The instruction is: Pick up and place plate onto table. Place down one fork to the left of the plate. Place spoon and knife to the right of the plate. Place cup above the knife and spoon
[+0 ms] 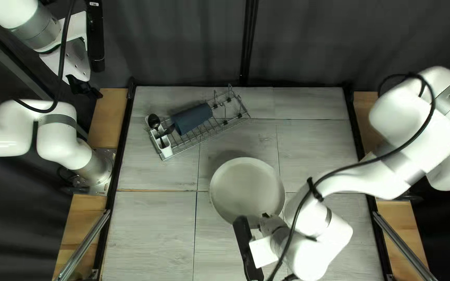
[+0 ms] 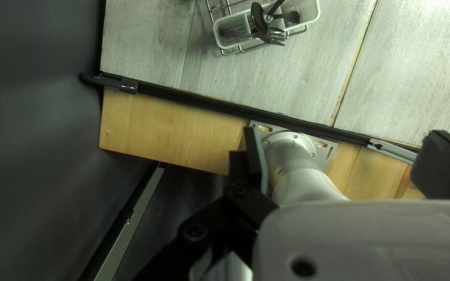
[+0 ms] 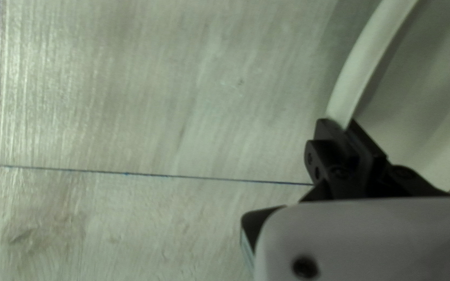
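My right gripper (image 1: 263,220) is at the near edge of the pale plate (image 1: 247,190) in the top left view. In the right wrist view the gripper (image 3: 346,125) is shut on the rim of the plate (image 3: 363,67). My left gripper (image 1: 85,89) hangs beyond the table's left edge; its own view shows the gripper (image 2: 345,156) open and holding nothing. A dark blue cup (image 1: 192,118) lies on its side in the rack. A black spoon (image 1: 153,120) and a fork (image 2: 273,36) rest in the cutlery holder. I cannot make out a knife.
The wire dish rack (image 1: 204,130) stands near the table's far left, its white cutlery holder (image 1: 166,149) at the left end. Black rails border the table (image 1: 152,229). My right arm (image 1: 360,179) reaches low over the table's right side.
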